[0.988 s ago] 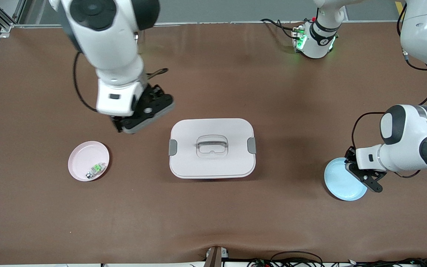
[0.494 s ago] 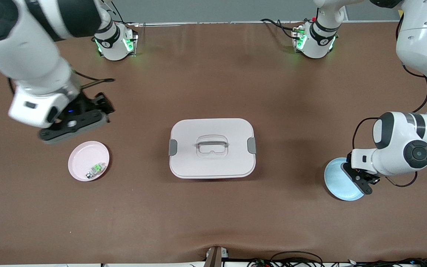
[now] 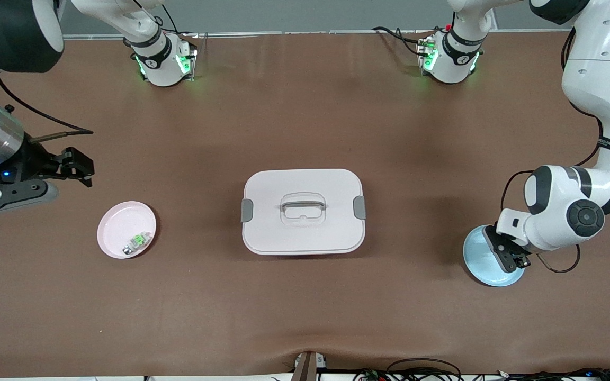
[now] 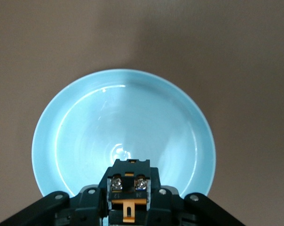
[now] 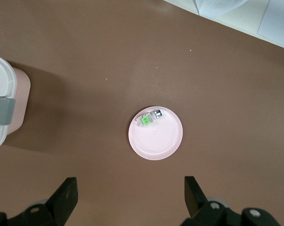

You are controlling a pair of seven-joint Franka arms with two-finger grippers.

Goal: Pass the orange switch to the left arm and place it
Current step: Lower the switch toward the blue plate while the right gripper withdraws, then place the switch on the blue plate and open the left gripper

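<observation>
While the box stands closed at mid-bench, its grey clips and top handle in place, the left hand sits over the blue plate toward the left arm's end of the bench from the box. Its fingers are closed on the black-and-orange switch, which the left wrist view shows pinched upright just above the plate's bowl. At the right arm's end from the box, the right hand hangs in the air with its fingers spread wide apart and nothing between them. Its wrist view looks down on the pink plate, where a small green-and-clear part lies near the rim. Both plates stand well apart from the box.
</observation>
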